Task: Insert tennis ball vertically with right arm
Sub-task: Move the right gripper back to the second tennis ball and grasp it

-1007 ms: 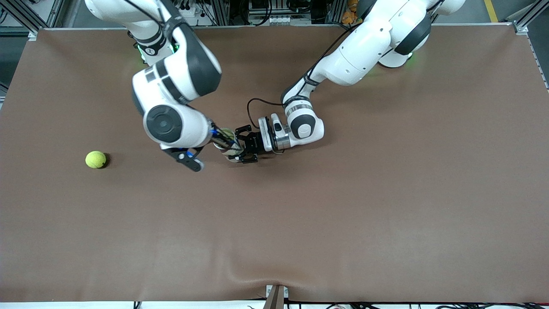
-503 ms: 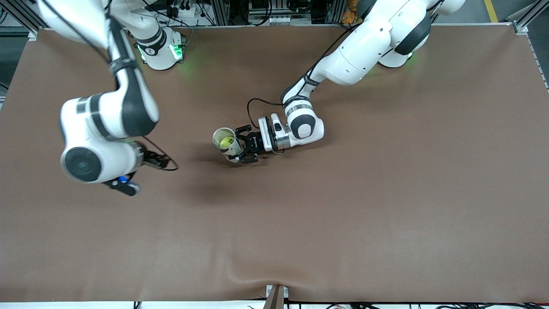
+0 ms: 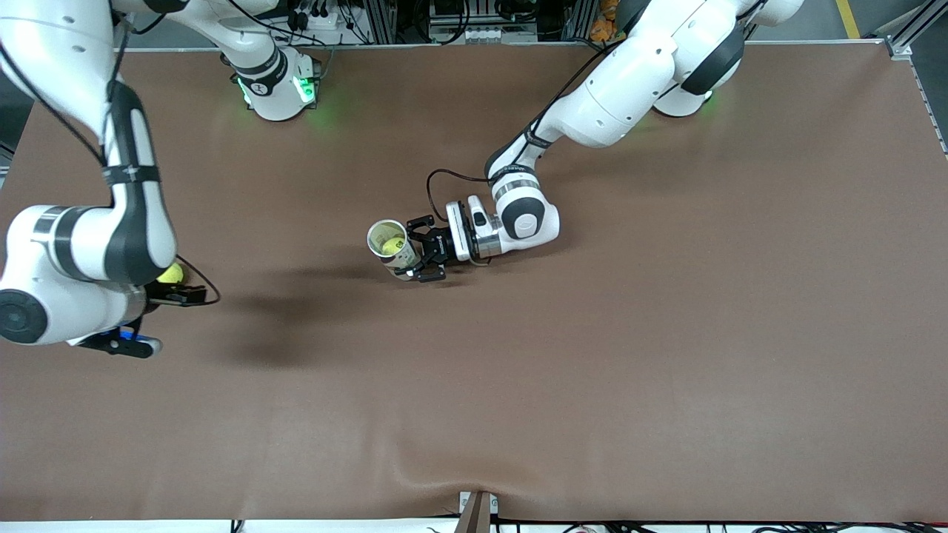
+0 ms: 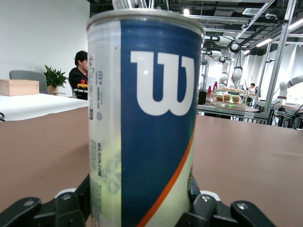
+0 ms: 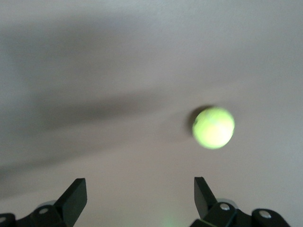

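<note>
Reach step: right gripper (image 5: 137, 198) wide open, empty, above loose ball (image 5: 213, 127). Left gripper (image 3: 424, 255) clamped round upright can (image 4: 142, 118). Next: centre, drop, grab.

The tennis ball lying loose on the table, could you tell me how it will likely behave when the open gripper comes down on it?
The tennis ball is round and rests free on the flat brown table, so a nudge would probably roll it. Its fuzzy felt should grip well. The right gripper is open wider than the ball, so an off-centre finger could knock it away.
</note>
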### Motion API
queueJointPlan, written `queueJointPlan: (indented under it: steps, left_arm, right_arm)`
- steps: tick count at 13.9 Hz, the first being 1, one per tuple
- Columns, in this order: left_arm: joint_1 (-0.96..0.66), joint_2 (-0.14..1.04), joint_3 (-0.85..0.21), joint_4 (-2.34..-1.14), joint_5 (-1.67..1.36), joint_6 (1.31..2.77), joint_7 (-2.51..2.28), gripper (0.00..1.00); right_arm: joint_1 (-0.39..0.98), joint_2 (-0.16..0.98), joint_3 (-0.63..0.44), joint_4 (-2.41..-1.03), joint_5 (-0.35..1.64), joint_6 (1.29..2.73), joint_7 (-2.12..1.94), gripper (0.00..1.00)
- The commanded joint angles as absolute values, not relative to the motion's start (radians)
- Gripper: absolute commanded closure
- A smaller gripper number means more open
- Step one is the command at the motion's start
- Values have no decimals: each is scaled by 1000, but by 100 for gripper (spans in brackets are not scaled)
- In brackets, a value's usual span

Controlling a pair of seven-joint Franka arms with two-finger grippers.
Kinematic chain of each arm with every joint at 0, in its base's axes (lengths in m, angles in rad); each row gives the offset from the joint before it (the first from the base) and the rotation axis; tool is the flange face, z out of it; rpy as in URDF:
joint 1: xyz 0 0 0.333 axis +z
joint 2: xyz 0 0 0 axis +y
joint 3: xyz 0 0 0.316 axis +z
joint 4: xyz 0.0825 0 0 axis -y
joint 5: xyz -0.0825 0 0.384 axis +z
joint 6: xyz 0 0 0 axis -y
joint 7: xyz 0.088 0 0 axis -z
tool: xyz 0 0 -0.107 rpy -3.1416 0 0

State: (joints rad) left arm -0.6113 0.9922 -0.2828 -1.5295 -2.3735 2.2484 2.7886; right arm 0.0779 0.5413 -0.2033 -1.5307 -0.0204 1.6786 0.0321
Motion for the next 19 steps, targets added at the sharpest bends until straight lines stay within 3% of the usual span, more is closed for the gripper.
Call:
queueJointPlan:
  steps: [1, 6, 19]
  left_arm:
    - [-606, 994, -296, -1554, -2416, 2247, 3013, 25]
    - [-606, 996, -296, -1555, -2416, 2247, 3013, 24]
    - [-606, 1002, -296, -1557, -2416, 2247, 3013, 23]
  right_arm:
    - [-3, 537, -181, -1591, -29, 1718, -136, 0]
    - [-60, 535, -183, -1755, -29, 1902, -237, 0]
    - [-163, 603, -181, -1766, -45, 1959, -353, 0]
